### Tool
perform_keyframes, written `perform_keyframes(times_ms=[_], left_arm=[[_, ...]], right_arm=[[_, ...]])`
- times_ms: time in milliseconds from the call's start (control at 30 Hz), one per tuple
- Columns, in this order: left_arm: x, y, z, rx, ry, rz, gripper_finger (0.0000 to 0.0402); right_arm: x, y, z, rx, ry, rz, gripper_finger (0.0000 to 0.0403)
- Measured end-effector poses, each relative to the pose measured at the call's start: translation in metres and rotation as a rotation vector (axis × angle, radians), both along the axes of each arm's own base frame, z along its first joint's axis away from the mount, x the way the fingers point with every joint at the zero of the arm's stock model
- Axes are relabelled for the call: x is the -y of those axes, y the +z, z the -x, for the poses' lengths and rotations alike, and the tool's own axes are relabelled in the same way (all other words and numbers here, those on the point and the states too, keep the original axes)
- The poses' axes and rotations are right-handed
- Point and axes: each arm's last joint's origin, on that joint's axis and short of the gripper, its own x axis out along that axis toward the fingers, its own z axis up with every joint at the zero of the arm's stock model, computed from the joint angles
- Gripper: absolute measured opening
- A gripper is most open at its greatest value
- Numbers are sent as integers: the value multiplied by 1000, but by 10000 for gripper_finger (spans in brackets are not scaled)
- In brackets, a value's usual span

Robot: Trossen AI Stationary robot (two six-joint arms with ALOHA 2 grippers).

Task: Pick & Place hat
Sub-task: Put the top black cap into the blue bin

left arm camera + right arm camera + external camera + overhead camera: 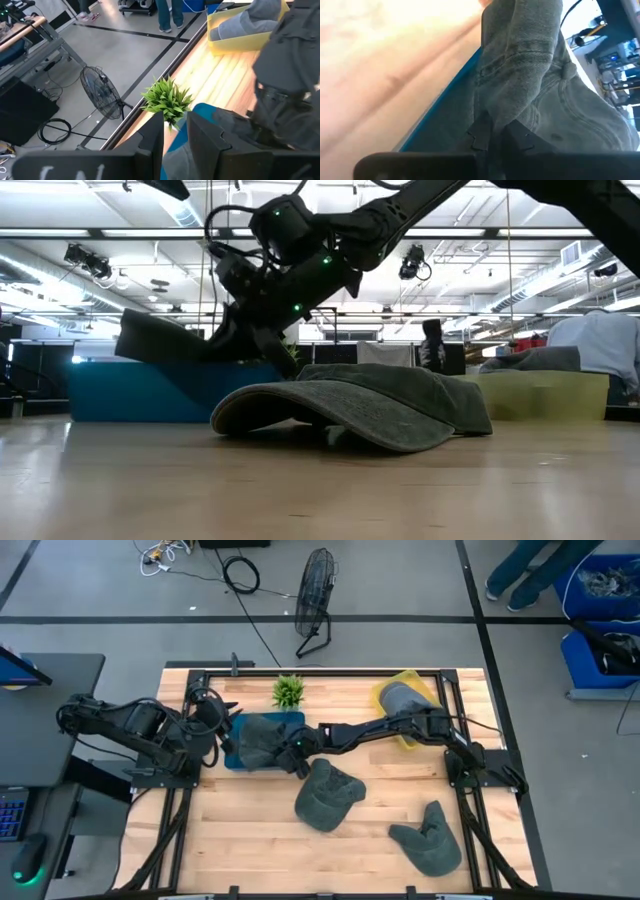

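- Tabletop [250, 840]: two grey hats lie loose toward the near edge, one [327, 796] mid-table, another [430, 838] nearer the right edge; these look left to do.
- Yellow bin [428, 690], far right corner, holds a hat already.
- Blue bin [236, 756], far left, receives the carried hat [262, 738].
- Right gripper [492, 131]: fingers pinching that hat's cloth over the blue bin.
- Left gripper [175, 135]: beside the bin, fingers slightly spread, empty.

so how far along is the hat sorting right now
Looks done: one grey hat sits in the yellow bin. In hand: the right gripper is shut on a second hat over the blue bin, not yet released. Left: two hats, one mid-table and one toward the near right. The left gripper waits beside the blue bin.
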Motion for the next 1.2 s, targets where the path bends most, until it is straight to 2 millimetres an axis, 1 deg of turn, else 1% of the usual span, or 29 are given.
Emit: perform_keyframes(times_ms=[100, 233, 367, 467, 533, 600, 700, 800, 867, 933, 1000, 1033, 1067, 1200], left_arm=[[0, 0, 0, 1, 0, 0, 87], [0, 0, 0, 1, 0, 1, 87], [0, 0, 0, 1, 0, 1, 87], [0, 0, 0, 2, 0, 1, 87], [0, 0, 0, 1, 0, 1, 87], [0, 0, 0, 2, 0, 1, 87], [0, 0, 0, 2, 0, 1, 87], [0, 0, 0, 2, 0, 1, 87], [0, 0, 0, 2, 0, 1, 87], [0, 0, 0, 2, 0, 2, 87], [0, 0, 0, 2, 0, 1, 87], [0, 0, 0, 2, 0, 2, 87], [0, 0, 0, 2, 0, 2, 87], [0, 0, 0, 2, 0, 2, 87]], right_arm=[[-6, 0, 0, 1, -7, -24, 36], [-8, 0, 1, -7, -29, -38, 66], [-8, -1, 1, -16, -129, -83, 105], [-6, -1, 1, -7, -215, -34, 129], [-5, 0, 1, 14, -282, 3, 138], [-3, 3, -1, 34, -347, -16, 141], [-3, 6, -3, 49, -363, -114, 135], [-5, 3, -2, 12, -334, -185, 114], [-6, 1, 0, -36, -324, -228, 91], [-7, -1, 4, -99, -324, -269, 61], [-8, -3, 8, -159, -323, -285, 26], [-10, -4, 9, -178, -321, -281, 15], [-11, -4, 10, -191, -315, -273, 11], [-13, -6, 12, -221, -291, -260, 19]])
